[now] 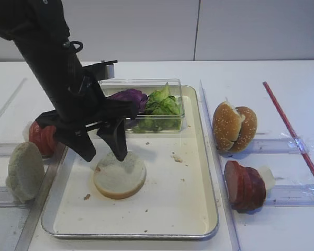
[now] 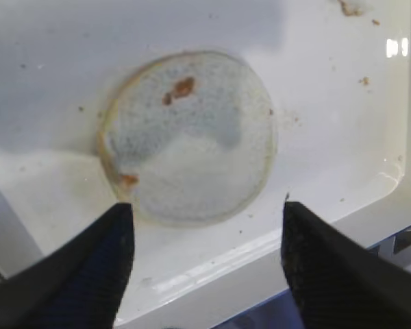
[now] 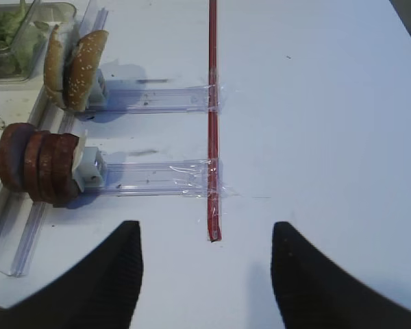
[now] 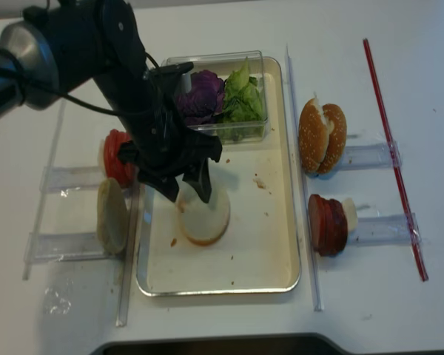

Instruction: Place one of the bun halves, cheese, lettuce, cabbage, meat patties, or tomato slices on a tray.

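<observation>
A pale bun half (image 1: pixel 119 175) (image 2: pixel 188 137) (image 4: pixel 205 216) lies flat, cut face up, on the cream tray (image 1: pixel 131 235). My left gripper (image 1: pixel 104 155) (image 2: pixel 205 207) (image 4: pixel 186 194) hovers just above its near edge, open, with nothing between the fingers. Lettuce (image 1: pixel 161 107) and purple cabbage (image 1: pixel 130 97) fill a clear box at the tray's back. Meat patties (image 1: pixel 244 185) (image 3: pixel 38 168) stand right of the tray, tomato slices (image 1: pixel 43 137) left of it. No cheese is in view. My right gripper (image 3: pixel 205 226) is open over bare table.
Sesame-seeded bun halves (image 1: pixel 234 127) stand on a clear rack right of the tray. Another pale bun half (image 1: pixel 24 171) leans on a rack at the left. A red strip (image 3: pixel 212 123) runs along the table on the right. Crumbs dot the tray.
</observation>
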### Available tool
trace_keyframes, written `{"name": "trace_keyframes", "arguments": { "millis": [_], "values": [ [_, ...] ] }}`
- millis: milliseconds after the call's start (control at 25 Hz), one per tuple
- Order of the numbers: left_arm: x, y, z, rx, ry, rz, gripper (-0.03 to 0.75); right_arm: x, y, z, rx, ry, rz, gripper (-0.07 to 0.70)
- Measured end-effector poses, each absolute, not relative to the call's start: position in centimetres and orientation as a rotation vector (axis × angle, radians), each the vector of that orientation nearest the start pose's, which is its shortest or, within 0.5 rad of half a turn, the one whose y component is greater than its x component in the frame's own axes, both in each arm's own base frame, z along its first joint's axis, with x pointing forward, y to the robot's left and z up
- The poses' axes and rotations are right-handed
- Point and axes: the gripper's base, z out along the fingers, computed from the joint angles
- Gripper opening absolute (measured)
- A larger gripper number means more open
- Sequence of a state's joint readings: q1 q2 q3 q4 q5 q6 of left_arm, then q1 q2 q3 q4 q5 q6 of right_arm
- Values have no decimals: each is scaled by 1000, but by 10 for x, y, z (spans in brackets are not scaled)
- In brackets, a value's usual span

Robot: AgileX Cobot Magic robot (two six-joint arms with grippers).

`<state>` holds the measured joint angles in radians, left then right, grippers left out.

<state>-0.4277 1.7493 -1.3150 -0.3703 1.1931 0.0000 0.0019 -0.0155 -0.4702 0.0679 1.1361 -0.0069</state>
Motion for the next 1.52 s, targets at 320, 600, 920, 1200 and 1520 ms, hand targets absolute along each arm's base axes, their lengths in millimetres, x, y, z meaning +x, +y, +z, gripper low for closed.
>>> {"name": "trace_keyframes", "arguments": {
  "millis": [320, 600, 920, 1200, 1520],
  "values": [
    [305, -170, 269, 432, 3033, -498, 441, -7, 6, 263, -15, 2133, 80, 430],
    [302, -161, 285, 412, 2988, -389, 441, -7, 6, 263, -15, 2133, 80, 430],
    [295, -126, 320, 353, 2874, -201, 441, -7, 6, 263, -15, 2133, 80, 430],
    [287, -61, 346, 115, 2801, -130, 441, -7, 6, 263, -15, 2133, 80, 430],
    [260, -17, 365, 0, 2738, -46, 441, -7, 6, 263, -15, 2133, 80, 430]
  ]
}}
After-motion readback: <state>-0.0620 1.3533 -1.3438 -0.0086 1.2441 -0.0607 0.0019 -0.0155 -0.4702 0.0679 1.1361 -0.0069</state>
